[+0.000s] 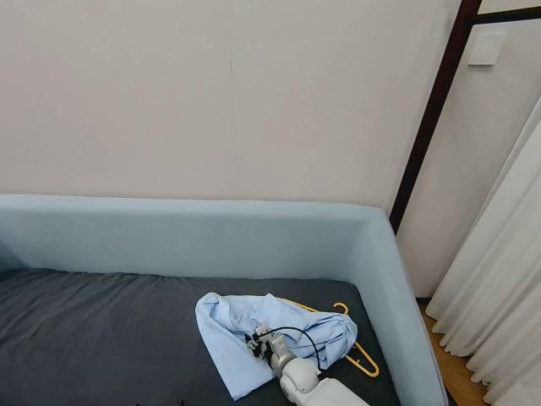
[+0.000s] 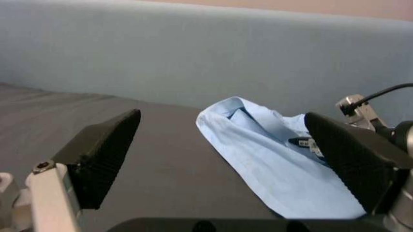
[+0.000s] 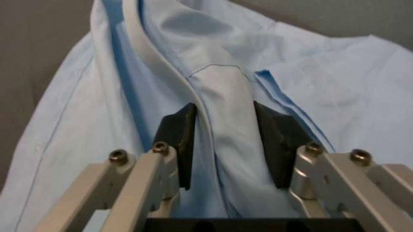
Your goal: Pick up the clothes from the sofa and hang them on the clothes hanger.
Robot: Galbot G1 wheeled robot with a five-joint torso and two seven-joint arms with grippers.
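A crumpled light blue shirt (image 1: 232,326) lies on the dark grey sofa seat (image 1: 93,338), over part of a yellow hanger (image 1: 362,357). My right gripper (image 1: 256,338) rests on the shirt's middle. In the right wrist view, the right gripper (image 3: 227,142) is closing around a raised fold of the shirt (image 3: 219,92), its black pads (image 3: 179,142) still apart. My left gripper (image 2: 226,159) hovers low over the seat, short of the shirt (image 2: 258,154). It is wide open, with nothing between its fingers (image 2: 106,152). The right gripper (image 2: 361,113) shows beyond it, on the cloth.
The sofa's pale blue backrest (image 1: 186,237) runs behind the shirt and its side arm (image 1: 397,313) rises to the right. White curtains (image 1: 507,279) and a dark door frame (image 1: 427,127) stand further right. Bare seat stretches to the left.
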